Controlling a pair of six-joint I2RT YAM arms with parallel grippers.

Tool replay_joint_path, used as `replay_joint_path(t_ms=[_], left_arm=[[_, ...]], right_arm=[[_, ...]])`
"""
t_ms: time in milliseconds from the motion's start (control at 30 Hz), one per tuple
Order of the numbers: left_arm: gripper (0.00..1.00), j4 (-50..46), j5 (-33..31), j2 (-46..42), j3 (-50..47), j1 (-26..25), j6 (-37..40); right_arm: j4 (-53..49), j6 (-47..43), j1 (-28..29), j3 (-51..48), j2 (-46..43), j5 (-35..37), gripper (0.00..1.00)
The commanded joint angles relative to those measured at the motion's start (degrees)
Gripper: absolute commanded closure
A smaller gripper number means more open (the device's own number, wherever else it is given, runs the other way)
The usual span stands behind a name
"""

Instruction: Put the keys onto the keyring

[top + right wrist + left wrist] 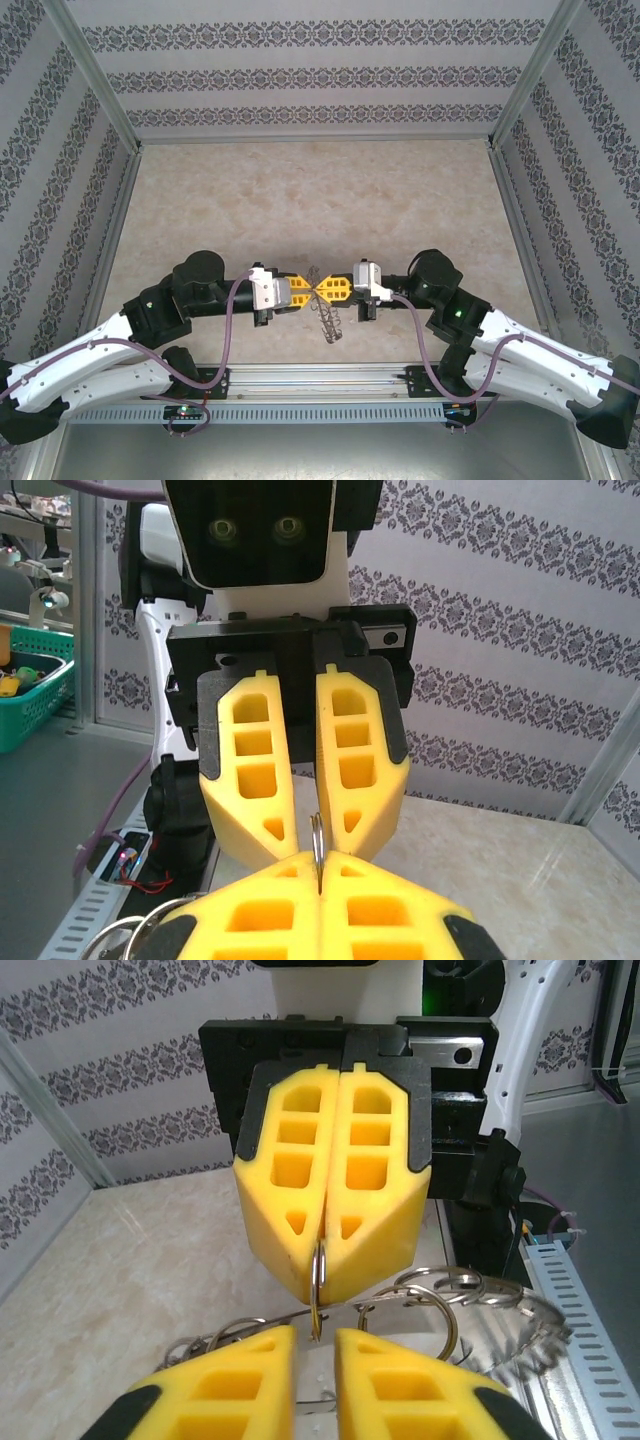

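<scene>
My two yellow-fingered grippers meet tip to tip above the near middle of the table. The right gripper (pixel 331 290) (pixel 318 865) is shut on a small silver split ring (pixel 318 1272) (pixel 316 832), held edge-on. My left gripper (pixel 307 291) (pixel 316 1338) stands slightly open, the ring's free end sitting in the narrow gap without being pinched. Linked to that ring, more silver rings (pixel 432 1300) and the keyring (pixel 540 1322), thin with a chain-like edge, hang below the tips (pixel 331 322). The keys are out of view.
A beige tabletop (pixel 320 200) lies inside patterned walls with metal corner posts. A slotted cable rail (pixel 320 410) runs along the near edge, with purple cables looping off both arms. A green basket (pixel 30 700) stands outside the enclosure.
</scene>
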Motion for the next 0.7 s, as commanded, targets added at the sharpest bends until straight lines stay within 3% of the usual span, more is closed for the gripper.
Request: replay_joint_path(t_ms=[0,667], left_arm=[[0.88,3.6,1.6,-0.4,-0.5,-0.7,-0.9],[0.92,5.8,2.5,0.2,-0.8,-0.7,-1.6]], right_arm=[[4.8,1.6,-0.2,-0.7,-0.4,-1.9,1.00],[4.6,2.2,-0.2,-1.9,-0.3,-0.6,1.00]])
